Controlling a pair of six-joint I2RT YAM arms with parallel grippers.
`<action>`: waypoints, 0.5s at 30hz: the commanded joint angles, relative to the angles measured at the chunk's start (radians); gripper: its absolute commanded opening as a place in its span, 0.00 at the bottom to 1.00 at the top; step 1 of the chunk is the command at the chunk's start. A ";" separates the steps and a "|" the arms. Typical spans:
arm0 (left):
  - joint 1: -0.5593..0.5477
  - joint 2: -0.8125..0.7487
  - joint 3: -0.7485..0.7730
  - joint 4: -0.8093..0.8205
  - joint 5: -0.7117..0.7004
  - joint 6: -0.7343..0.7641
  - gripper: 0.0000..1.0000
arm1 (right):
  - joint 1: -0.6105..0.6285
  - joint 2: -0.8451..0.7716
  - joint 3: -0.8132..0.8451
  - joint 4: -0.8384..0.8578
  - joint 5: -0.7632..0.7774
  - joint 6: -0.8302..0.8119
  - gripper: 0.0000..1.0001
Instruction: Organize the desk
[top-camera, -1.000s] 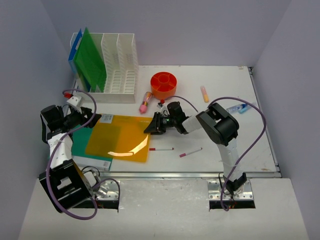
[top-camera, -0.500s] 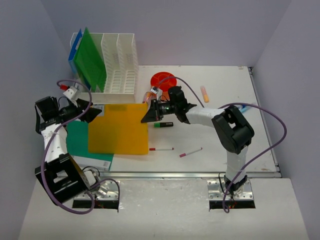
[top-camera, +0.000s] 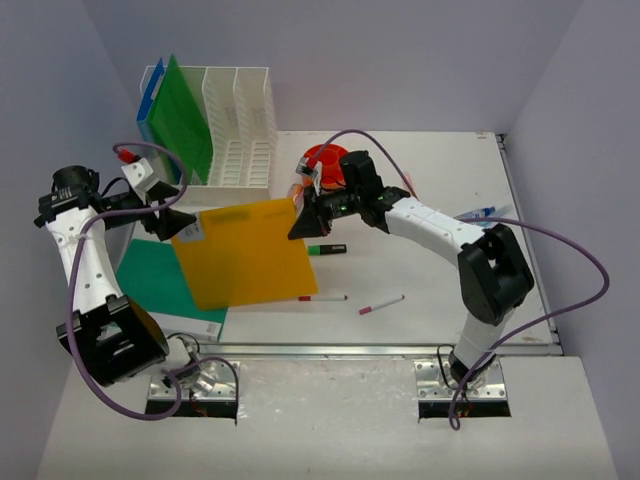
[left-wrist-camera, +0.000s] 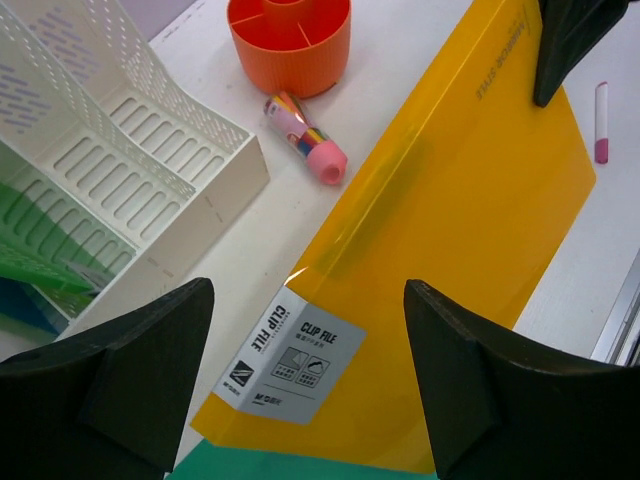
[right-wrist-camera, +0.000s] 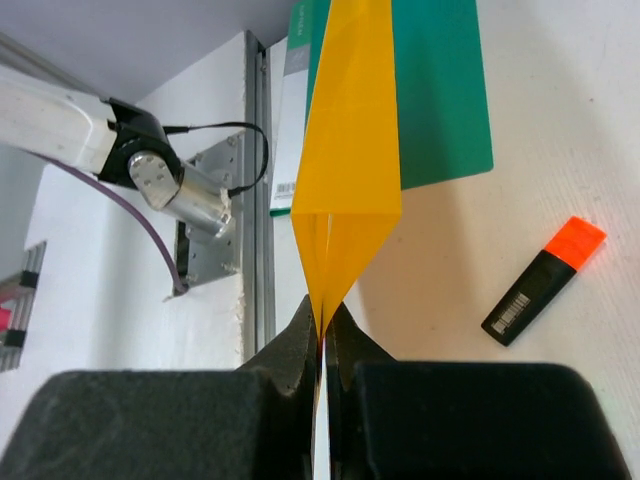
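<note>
Fig. | we see the right gripper (right-wrist-camera: 322, 320) clamped on the right edge of the yellow clip file (top-camera: 245, 255), raised above the desk (top-camera: 440, 290) | its upper edge runs left to the left gripper (top-camera: 178, 224), jaws apart astride the labelled corner | white rack (top-camera: 240, 130) beyond, nearer the left arm

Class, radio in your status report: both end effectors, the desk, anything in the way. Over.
Right end effector shut on yellow file, edge raised off desk. Left end effector open by its labelled corner. Highlighter on desk below.
</note>
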 joint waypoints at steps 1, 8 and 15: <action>-0.057 -0.100 0.018 -0.082 -0.038 0.127 0.76 | 0.005 -0.107 0.066 -0.174 -0.044 -0.211 0.00; -0.228 -0.277 -0.045 -0.083 -0.210 0.138 0.76 | 0.005 -0.164 0.085 -0.277 -0.027 -0.343 0.00; -0.323 -0.368 -0.046 -0.083 -0.315 0.071 0.77 | 0.023 -0.186 0.169 -0.385 -0.019 -0.474 0.00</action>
